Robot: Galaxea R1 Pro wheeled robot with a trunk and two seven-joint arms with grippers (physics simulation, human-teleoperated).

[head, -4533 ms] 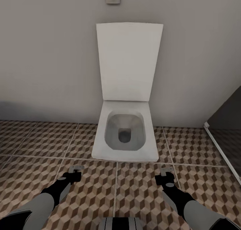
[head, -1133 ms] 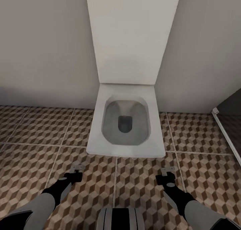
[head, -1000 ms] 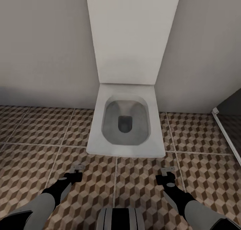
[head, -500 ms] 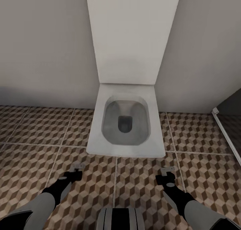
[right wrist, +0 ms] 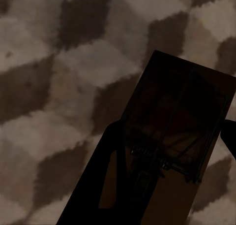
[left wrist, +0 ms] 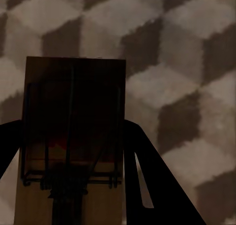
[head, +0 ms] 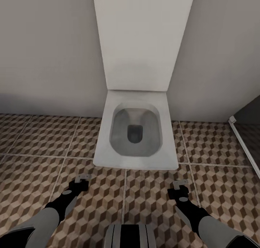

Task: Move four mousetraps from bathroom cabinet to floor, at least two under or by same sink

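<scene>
While the open-lidded white toilet [head: 135,132] stands against the wall, each end effector, left [head: 83,178] and right [head: 179,185], pinches a mousetrap [left wrist: 71,136] [right wrist: 174,136] above the cube-patterned bathroom floor [head: 36,175] before the toilet.

surface: bathroom floor [head: 43,146], cube-pattern tiles | beside it: white toilet [head: 135,132]
</scene>
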